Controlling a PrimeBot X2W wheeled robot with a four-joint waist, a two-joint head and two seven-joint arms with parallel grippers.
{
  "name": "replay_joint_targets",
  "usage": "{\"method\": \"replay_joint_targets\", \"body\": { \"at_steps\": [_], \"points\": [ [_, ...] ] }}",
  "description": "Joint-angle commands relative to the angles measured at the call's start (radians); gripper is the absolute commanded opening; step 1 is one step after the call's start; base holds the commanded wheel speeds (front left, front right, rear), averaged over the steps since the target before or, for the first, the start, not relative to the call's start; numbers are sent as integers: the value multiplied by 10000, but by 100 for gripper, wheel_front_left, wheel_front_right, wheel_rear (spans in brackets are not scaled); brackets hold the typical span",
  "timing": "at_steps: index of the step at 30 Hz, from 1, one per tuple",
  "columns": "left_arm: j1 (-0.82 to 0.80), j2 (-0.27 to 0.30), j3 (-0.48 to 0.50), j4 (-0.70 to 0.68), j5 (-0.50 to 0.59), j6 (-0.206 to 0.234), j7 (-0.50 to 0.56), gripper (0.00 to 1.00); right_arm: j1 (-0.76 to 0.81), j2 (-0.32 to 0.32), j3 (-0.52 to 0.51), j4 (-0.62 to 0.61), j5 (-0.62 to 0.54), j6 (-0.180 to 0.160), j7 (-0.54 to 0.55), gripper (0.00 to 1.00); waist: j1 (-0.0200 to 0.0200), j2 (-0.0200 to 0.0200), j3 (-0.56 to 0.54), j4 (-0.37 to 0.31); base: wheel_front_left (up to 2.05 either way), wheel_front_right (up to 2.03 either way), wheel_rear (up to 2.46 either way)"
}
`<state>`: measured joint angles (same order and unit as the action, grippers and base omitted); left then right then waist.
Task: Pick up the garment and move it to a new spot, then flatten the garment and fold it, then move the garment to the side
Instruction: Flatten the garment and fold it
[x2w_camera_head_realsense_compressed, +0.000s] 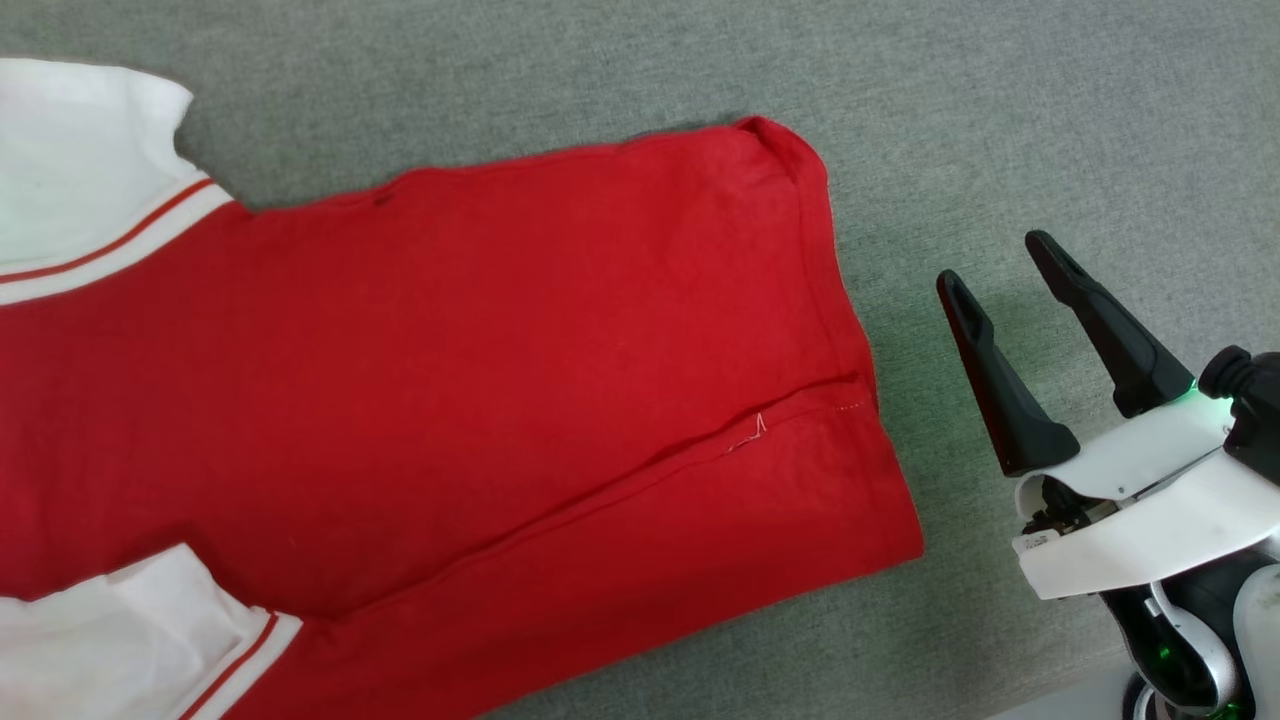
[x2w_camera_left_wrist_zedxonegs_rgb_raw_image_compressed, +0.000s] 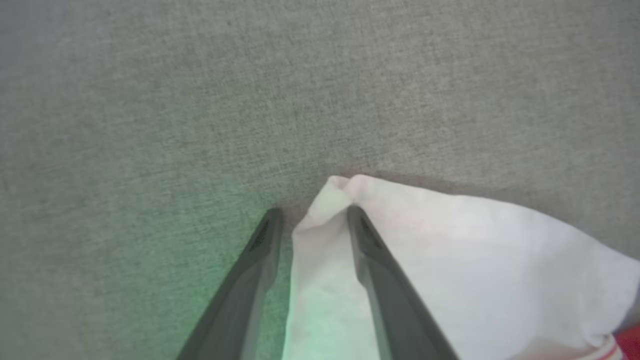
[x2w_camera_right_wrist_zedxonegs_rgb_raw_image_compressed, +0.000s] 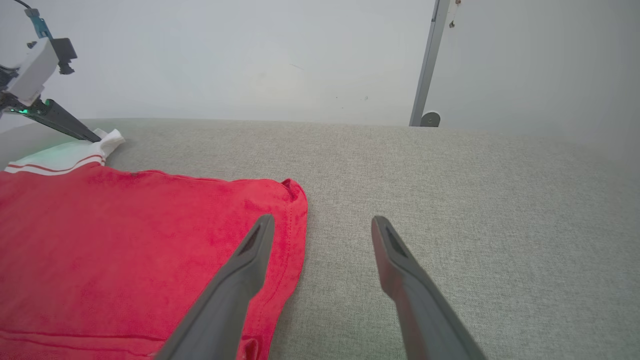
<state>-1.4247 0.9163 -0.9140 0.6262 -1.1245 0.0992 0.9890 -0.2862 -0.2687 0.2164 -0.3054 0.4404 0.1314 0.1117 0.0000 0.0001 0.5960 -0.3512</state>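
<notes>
**Shirt laid out, folding barely begun**

The red T-shirt (x2w_camera_head_realsense_compressed: 480, 380) lay spread on the grey upholstered surface (x2w_camera_head_realsense_compressed: 1000, 100), with its body mostly smooth and its hem (x2w_camera_head_realsense_compressed: 850, 330) toward the robot's right. A long crease ran along the near side of the body in the head view. It looked like one edge turned over, though it could have been only a seam.

The left gripper (x2w_camera_left_wrist_zedxonegs_rgb_raw_image_compressed: 312, 212) had its fingers parted around the tip of a white sleeve (x2w_camera_left_wrist_zedxonegs_rgb_raw_image_compressed: 450, 250), with cloth bunched between them but not squeezed. The right gripper (x2w_camera_head_realsense_compressed: 995, 262) was spread wide and held nothing. It hung just beside the hem, over bare upholstery.

By this evidence, the pick-up, the move and most of the flattening seemed done. The sleeves were not yet tucked in, and the main folds and the final shift to the side remained.
</notes>
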Motion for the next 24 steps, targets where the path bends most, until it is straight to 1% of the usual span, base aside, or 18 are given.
{"method": "replay_joint_targets", "body": {
  "at_steps": [1,5,10,14,18,21,23,24],
  "points": [
    [679,-327,-279,86,-193,58,299,0,-67,-2,-51,17,136,-15,42,100,0,-1,-23,16,0,0,0],
    [675,-513,-253,-77,-324,183,416,0,-134,-38,-82,33,266,-15,215,100,0,-1,-88,63,0,0,0],
    [534,-628,-267,-195,-182,56,203,0,-300,-84,-91,26,454,-15,615,100,0,-1,-202,155,0,0,0],
    [495,-914,-275,-147,-137,-35,-66,0,-718,-358,-16,117,660,-15,1448,100,0,-1,-367,387,0,0,0],
    [436,-1422,-302,15,-136,-124,-336,0,-1547,-690,88,410,881,-15,2446,100,0,-1,-522,769,0,0,0],
    [211,-1885,-337,200,-68,-244,-525,0,-2336,-840,199,899,1073,-14,3297,100,0,-1,-545,1115,0,0,0],
    [-5,-2187,-349,336,-13,-312,-649,0,-2915,-1100,317,1354,1012,-14,3929,100,0,-1,-488,1352,0,0,0],
    [-112,-2364,-385,405,38,-402,-705,0,-3203,-1058,362,1570,1167,-14,4160,100,0,-1,-449,1478,0,0,0]
  ]
}}
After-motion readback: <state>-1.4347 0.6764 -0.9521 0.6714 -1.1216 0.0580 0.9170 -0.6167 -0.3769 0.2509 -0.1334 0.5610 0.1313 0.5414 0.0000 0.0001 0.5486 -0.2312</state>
